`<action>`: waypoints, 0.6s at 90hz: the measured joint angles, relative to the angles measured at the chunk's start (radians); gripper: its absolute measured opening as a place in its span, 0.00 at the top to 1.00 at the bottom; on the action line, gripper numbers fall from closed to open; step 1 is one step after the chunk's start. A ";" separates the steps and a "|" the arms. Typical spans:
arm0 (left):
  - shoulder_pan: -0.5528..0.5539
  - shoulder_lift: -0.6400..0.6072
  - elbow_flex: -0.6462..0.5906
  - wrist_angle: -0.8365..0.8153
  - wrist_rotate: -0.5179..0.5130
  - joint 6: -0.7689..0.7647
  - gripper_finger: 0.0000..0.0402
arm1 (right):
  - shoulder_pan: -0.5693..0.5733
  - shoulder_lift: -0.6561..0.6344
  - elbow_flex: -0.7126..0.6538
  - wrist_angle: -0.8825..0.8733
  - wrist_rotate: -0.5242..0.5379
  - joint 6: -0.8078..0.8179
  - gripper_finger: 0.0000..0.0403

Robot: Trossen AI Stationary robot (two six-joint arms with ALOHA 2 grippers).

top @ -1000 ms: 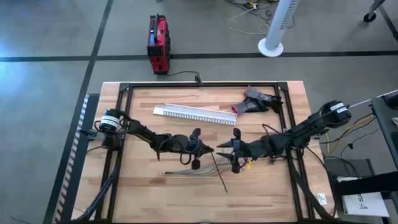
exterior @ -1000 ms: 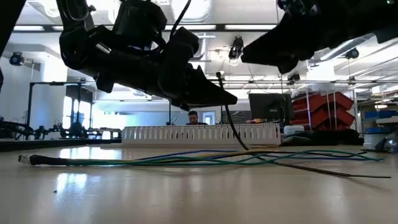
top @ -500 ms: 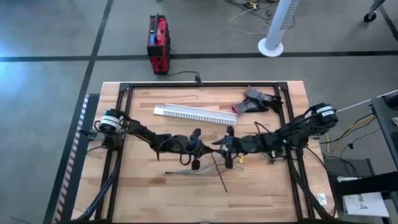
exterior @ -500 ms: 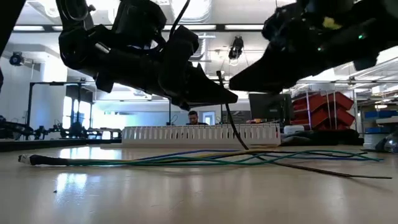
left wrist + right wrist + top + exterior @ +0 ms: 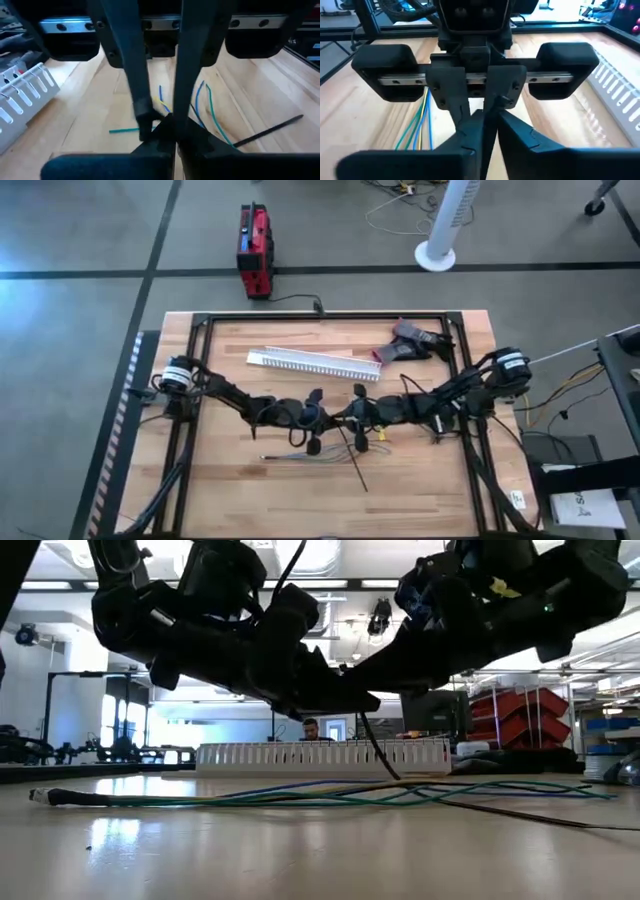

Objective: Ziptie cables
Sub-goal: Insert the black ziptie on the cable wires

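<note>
Since a second ago, we see the right gripper (image 5: 352, 412) has travelled leftward across the table and now meets the left gripper (image 5: 330, 418) tip to tip above the board's middle; the left arm has barely shifted. The left gripper's fingers are pressed together on the single ziptie (image 5: 354, 457), whose free end slants down to the wood; the right gripper's fingers look nearly closed around the same spot, though we cannot tell whether they grip. One bundle of cables (image 5: 330, 794) lies flat beneath both grippers. Around them we count one white slotted channel (image 5: 313, 363), one pair of dark gloves (image 5: 408, 344) by the far right corner, and a red case (image 5: 254, 249) on the floor.
</note>
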 joint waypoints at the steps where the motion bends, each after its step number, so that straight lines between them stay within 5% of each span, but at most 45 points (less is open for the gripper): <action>1: 0.000 0.000 0.000 0.000 0.000 0.000 1.00 | 0.000 0.000 0.000 0.000 -0.001 -0.001 0.97; 32: -0.001 -0.005 -0.008 0.035 0.002 0.001 0.97 | 0.028 -0.026 -0.013 -0.001 0.003 -0.027 1.00; 54: -0.002 -0.006 -0.070 0.191 0.001 -0.019 0.90 | 0.086 -0.030 -0.030 0.052 0.122 -0.078 1.00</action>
